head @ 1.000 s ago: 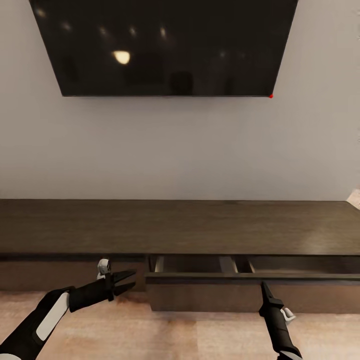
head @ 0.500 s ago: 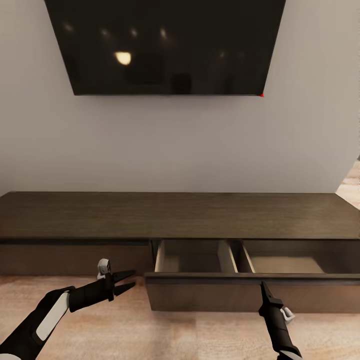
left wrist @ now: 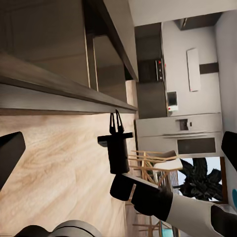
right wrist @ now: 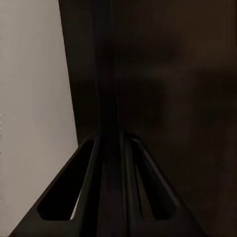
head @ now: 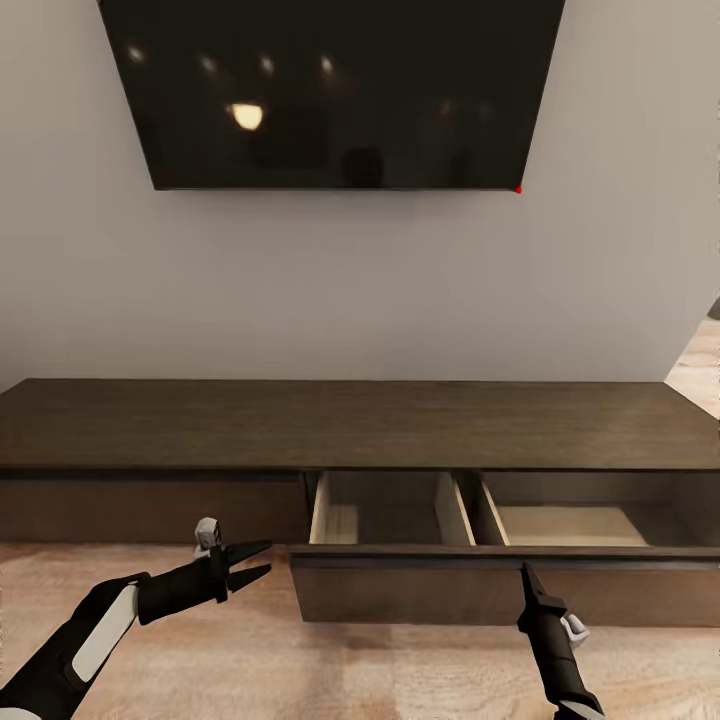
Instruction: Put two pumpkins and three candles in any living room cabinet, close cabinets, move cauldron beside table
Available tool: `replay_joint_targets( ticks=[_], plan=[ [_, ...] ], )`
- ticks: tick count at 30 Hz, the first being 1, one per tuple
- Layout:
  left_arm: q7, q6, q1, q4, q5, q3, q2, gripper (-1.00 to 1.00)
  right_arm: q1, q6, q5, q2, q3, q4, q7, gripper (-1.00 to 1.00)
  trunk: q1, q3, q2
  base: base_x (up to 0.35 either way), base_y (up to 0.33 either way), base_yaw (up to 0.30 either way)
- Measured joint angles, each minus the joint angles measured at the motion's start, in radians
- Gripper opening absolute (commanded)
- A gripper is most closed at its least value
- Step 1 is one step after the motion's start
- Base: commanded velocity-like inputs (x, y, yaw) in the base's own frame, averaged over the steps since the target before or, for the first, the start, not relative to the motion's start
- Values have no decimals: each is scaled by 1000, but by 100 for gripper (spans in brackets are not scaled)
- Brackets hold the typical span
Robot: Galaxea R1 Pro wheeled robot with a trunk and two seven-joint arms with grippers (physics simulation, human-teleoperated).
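Cabinet (head: 360,425): long, low, dark-brown wood unit standing against a pale wall; flat top bare; plain handleless front panels.
Drawer (head: 500,590): wide drawer on the cabinet's right part, pulled out toward the robot; its dark front panel stands forward of the closed panel on the left.
Drawer interior: two compartments split by a wooden divider (head: 452,508); pale wood bottoms show in both, the left compartment (head: 385,510) partly in shadow, the right one (head: 585,522) more brightly lit; nothing seen lying in either.
Left panel (head: 150,510): closed, flush under the cabinet's top edge.
Left gripper (head: 262,560): hangs low in front of the closed left panel, just beside the drawer's left end; jaws parted, holding nothing; tips point toward the drawer.
Right gripper (head: 526,570): stands in front of the drawer's front panel, near its middle; fingers slightly apart, closed on the panel's top edge; also seen from the left wrist camera (left wrist: 116,118) as a narrow upright pair of prongs beside the cabinet's edge.
Television (head: 335,90): large dark screen on the wall above the cabinet; ceiling lights reflected in it.
Floor (head: 300,660): light wood boards.
Background, left wrist camera: refrigerator (left wrist: 177,133), wooden chairs (left wrist: 148,165) and a leafy plant (left wrist: 200,177) well apart from the cabinet.
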Motion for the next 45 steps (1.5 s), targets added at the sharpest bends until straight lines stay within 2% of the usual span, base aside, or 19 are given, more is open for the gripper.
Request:
replay_joint_targets(
  ticks=[45],
  plan=[
    [0, 0, 0, 0, 0, 0, 1, 100, 0, 0, 0, 0, 4, -1, 0, -100, 0, 0, 0, -92, 0, 0]
  ],
)
